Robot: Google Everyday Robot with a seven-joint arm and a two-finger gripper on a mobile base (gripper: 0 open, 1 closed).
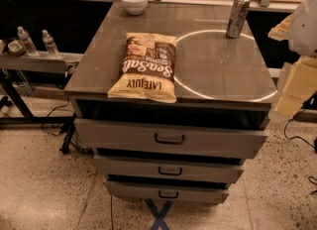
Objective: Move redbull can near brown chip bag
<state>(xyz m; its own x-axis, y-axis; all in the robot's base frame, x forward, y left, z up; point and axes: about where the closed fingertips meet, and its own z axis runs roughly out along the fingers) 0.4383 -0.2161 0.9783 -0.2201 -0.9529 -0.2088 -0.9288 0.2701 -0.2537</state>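
The redbull can stands upright at the far right of the cabinet top, on the rim of a white circle marked on the surface. The brown chip bag lies flat at the front left of the top, its "Sea Salt" lettering upside down to me. The can and the bag are well apart, with bare tabletop between them. My arm comes in at the right edge of the view. My gripper hangs beside the cabinet's right front corner, away from both the can and the bag.
A white bowl sits at the far left of the grey cabinet top. Three drawers stand partly open at the front. Two water bottles stand on a low shelf to the left. Cables lie on the floor.
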